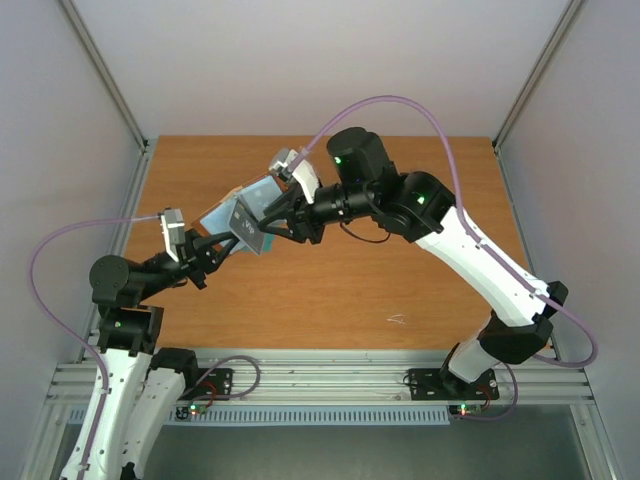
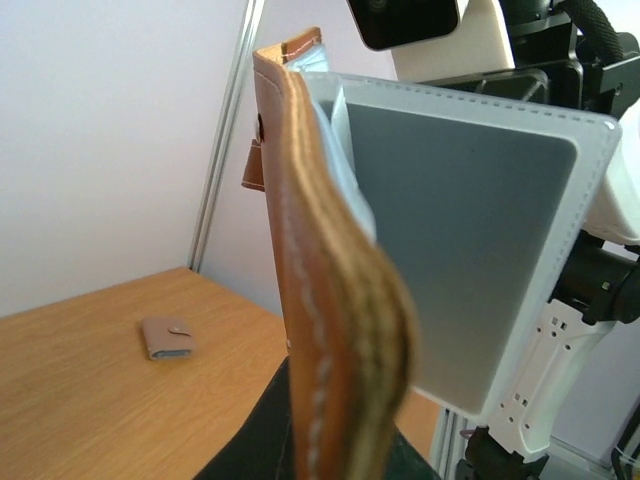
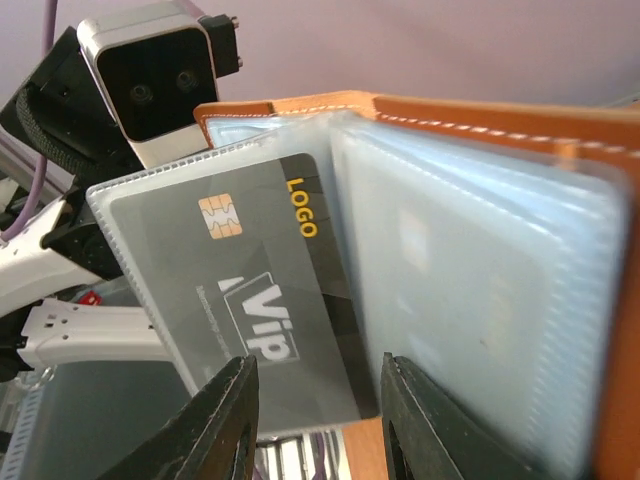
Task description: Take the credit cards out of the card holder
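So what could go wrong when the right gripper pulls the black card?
1. The black card sits inside a clear sleeve; the open right gripper may pinch both and drag the card holder.
2. The left gripper holds the card holder above the table; a hard pull might slip it free.

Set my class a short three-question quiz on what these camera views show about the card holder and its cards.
1. True or false: the card holder is folded shut.
2. Which word is printed in yellow on the black credit card? A) LOGO B) BANK C) DEBIT
3. Which gripper holds the card holder up in the air?
Key: 1 false, it is open, with its clear sleeves fanned out; 2 A; 3 the left gripper.
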Tool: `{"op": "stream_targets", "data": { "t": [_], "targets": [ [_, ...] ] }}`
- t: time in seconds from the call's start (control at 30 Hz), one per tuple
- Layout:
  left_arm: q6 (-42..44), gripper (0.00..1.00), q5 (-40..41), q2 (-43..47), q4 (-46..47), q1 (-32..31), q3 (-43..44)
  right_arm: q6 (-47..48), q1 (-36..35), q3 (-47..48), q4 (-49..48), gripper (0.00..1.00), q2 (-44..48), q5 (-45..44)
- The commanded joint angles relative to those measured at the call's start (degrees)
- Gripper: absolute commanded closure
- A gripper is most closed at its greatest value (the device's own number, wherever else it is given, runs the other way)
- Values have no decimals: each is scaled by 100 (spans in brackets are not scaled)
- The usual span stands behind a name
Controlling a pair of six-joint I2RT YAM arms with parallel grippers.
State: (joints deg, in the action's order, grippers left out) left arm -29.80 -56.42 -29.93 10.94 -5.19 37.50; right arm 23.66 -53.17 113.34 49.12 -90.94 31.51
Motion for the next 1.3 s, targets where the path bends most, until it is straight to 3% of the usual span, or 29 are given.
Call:
{"op": "stream_targets", "data": {
  "t": [0.0,0.23,0.37,0.57,0.7,0.73,0.83,0.9,1.27],
  "targets": [
    [-68,100,-272,55,605,-17,33,166,105,274,290,65,83,-41],
    [-102,100,-289,91,684,-18,27,52,76,733,497,65,-505,273],
    [-131,100,-285,102,690,-17,32,112,27,816,472,65,-627,885],
    [-149,100,-282,90,675,-17,23,191,25,561,281,98,-414,1442],
    [-165,100,-276,86,600,-17,29,88,26,306,5,99,-213,1291],
    [-170,96,-273,84,559,-17,30,86,38,255,-25,99,-166,1198],
    [-284,61,-291,82,493,-17,11,51,133,79,-145,99,10,1064],
    [-404,52,-336,74,550,-17,-32,51,228,-1,-146,99,123,995],
    [-853,36,-603,-17,838,-17,-42,291,456,294,579,99,209,627]
  ]
}}
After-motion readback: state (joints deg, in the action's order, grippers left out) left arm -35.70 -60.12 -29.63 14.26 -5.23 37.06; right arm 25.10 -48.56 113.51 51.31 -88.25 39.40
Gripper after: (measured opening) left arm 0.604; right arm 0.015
